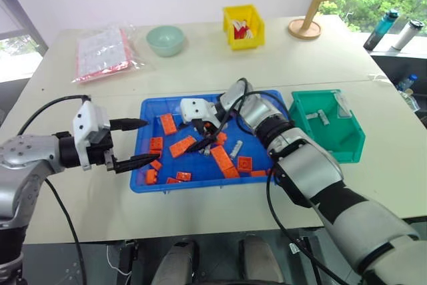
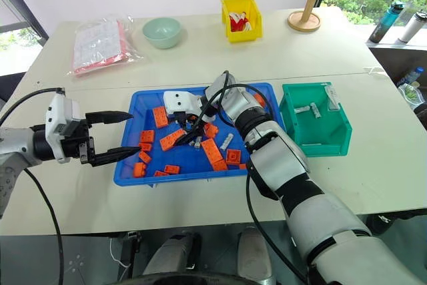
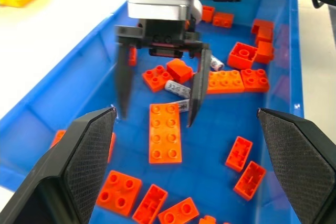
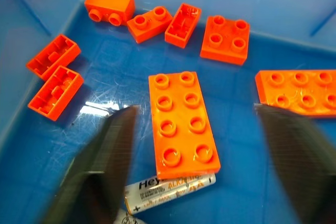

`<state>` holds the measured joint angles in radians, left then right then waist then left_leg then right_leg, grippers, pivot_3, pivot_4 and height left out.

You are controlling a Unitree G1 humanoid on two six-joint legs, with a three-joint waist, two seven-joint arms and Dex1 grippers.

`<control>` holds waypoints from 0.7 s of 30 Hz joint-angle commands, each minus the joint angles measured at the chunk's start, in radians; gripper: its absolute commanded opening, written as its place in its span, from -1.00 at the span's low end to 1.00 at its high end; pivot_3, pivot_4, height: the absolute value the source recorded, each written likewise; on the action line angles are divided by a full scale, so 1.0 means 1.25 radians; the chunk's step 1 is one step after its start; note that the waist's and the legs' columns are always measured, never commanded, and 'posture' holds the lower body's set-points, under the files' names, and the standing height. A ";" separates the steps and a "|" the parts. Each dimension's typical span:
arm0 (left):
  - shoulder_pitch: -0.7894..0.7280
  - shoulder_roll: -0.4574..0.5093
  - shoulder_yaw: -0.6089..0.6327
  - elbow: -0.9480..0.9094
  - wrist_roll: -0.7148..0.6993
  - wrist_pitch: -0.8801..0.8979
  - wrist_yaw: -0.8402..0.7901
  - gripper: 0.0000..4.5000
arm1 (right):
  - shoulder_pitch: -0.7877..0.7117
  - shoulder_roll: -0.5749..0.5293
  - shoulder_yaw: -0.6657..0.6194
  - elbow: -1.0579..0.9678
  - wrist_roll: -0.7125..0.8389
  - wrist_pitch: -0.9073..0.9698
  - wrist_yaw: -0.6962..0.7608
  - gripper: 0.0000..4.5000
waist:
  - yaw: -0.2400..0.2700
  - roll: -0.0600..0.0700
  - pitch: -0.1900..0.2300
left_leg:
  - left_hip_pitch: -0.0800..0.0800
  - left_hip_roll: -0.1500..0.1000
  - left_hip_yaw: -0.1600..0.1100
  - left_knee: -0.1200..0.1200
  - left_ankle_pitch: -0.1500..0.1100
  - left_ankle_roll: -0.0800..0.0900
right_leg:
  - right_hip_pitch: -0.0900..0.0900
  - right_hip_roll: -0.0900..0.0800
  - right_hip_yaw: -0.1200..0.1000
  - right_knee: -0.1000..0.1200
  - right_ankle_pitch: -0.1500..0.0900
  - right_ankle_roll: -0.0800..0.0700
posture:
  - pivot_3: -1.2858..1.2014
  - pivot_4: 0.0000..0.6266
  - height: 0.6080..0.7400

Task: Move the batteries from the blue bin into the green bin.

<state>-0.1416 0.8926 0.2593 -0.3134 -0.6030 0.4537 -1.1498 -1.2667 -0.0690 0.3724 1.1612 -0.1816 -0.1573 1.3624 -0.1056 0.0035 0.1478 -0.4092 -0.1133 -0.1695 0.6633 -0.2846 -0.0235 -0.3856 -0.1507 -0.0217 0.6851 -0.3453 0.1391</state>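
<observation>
I hold my right gripper (image 3: 157,95) wide over a battery (image 4: 170,192) in the blue bin (image 1: 143,185), straddling it; left gripper (image 1: 137,143) waits open alongside.

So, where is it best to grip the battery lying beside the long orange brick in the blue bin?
Probably from above, around the middle of the battery. It lies flat on the floor of the blue bin, one long side against the eight-stud brick, so one gripper finger must slip between them.
</observation>
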 commanded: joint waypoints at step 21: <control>0.000 0.009 0.018 -0.013 -0.008 -0.010 0.012 1.00 | -0.001 0.049 -0.045 -0.018 0.013 -0.003 -0.042 -0.46 | -0.001 0.000 0.000 | 0.000 0.000 0.002 0.000 0.000 0.000 | -0.002 0.001 0.007 0.001 0.000 0.000 | 0.03 -0.52 0.67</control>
<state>-0.1330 0.8924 0.2546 -0.3172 -0.6018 0.4527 -1.1336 -1.2264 -0.0253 0.3430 1.1806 -0.1997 -0.1641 1.3167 -0.1071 0.0034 0.1478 -0.4092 -0.1136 -0.1672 0.6635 -0.2844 -0.0237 -0.3884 -0.1498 -0.0136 0.6864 -0.3453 0.1391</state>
